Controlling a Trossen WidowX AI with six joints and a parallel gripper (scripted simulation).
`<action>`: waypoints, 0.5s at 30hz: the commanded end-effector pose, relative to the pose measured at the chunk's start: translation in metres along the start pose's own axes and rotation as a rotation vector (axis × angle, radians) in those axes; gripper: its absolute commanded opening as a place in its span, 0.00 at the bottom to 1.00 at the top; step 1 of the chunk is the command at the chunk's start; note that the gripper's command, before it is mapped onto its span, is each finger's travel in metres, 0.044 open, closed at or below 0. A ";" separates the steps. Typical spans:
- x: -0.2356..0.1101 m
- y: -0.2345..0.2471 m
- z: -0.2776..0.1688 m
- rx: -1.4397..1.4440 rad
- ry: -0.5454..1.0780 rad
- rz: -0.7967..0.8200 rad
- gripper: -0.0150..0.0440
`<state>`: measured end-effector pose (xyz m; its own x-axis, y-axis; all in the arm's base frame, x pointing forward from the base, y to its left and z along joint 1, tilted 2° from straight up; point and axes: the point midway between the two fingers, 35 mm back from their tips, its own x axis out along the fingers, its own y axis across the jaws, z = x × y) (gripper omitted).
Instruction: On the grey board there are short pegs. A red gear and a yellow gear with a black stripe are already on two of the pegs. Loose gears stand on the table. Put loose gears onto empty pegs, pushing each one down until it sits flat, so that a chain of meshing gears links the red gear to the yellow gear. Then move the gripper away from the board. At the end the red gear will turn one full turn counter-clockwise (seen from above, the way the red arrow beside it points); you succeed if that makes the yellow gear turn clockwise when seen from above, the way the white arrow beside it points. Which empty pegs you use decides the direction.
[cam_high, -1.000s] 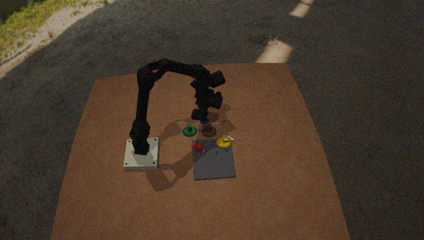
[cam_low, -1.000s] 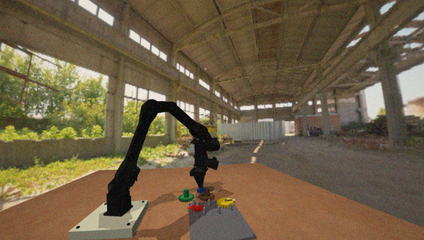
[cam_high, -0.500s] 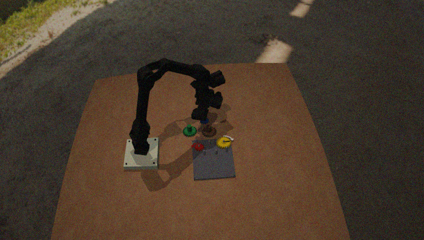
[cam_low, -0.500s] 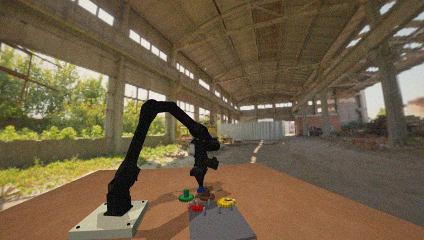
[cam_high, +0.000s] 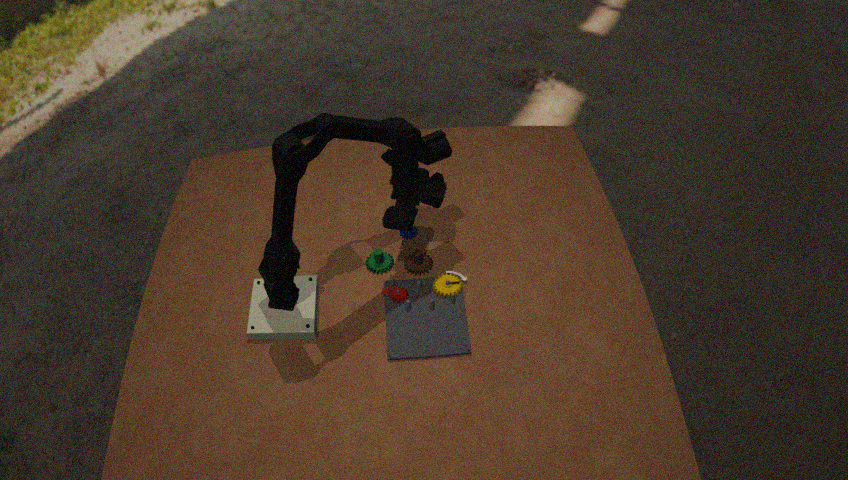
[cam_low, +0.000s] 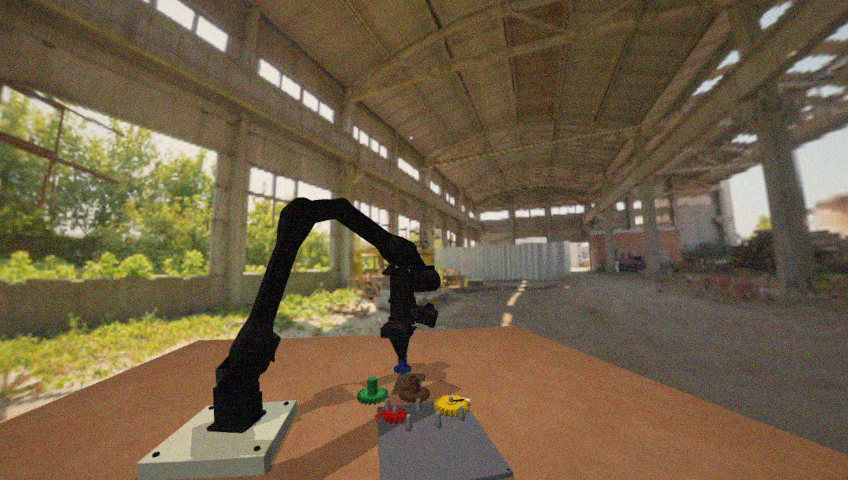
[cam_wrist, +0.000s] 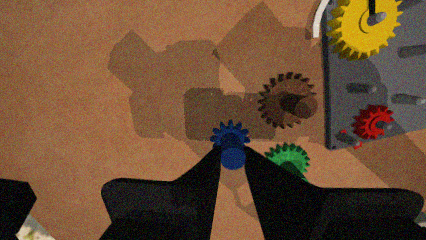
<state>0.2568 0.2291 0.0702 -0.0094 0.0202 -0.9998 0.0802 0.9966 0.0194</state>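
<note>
We find the blue gear (cam_high: 408, 233) (cam_low: 402, 368) (cam_wrist: 232, 158) near the middle of the top view and low in the centre of the wrist view, its toothed disc below its upright knob. The hand (cam_high: 408, 228) (cam_low: 402, 358) (cam_wrist: 231, 150) is closed on that knob, one black finger on either side. We cannot tell whether the blue gear's disc touches the surface (cam_high: 535, 386) (cam_low: 333, 368) (cam_wrist: 75, 100).

Near it, toward the board, we see the brown gear (cam_high: 418, 262) (cam_low: 414, 393) (cam_wrist: 269, 102), and in the top view the green gear (cam_high: 379, 261) (cam_low: 372, 394) (cam_wrist: 290, 156) stands to its left. Both are knob up on the surface, off the board.

Below them in the top view lies the grey board (cam_high: 427, 333) (cam_low: 440, 452) (cam_wrist: 345, 65). The small red gear (cam_high: 398, 295) (cam_low: 393, 415) (cam_wrist: 369, 122) sits on a peg at its upper left, and the yellow gear (cam_high: 447, 285) (cam_low: 451, 406) (cam_wrist: 355, 32), with its black stripe, at its upper right. The white arrow (cam_high: 457, 274) (cam_wrist: 318, 20) curves beside the yellow gear. Between and below these two gears we see bare pegs (cam_high: 432, 305) (cam_low: 408, 422) (cam_wrist: 370, 89), so no chain links them.

At the left of the top view, the black arm (cam_high: 284, 208) (cam_low: 270, 285) rises from a pale base plate (cam_high: 255, 334) (cam_low: 154, 468) with dark bolts and arches over to the hand.
</note>
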 end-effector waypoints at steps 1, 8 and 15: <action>-0.012 0.002 0.001 0.004 -0.003 0.009 0.25; -0.029 0.003 0.000 0.004 -0.003 0.009 0.25; -0.046 0.003 -0.001 0.004 -0.003 0.009 0.25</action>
<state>0.2568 0.2303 0.1055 -0.0097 0.0201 -0.9998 0.0802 0.9966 0.0192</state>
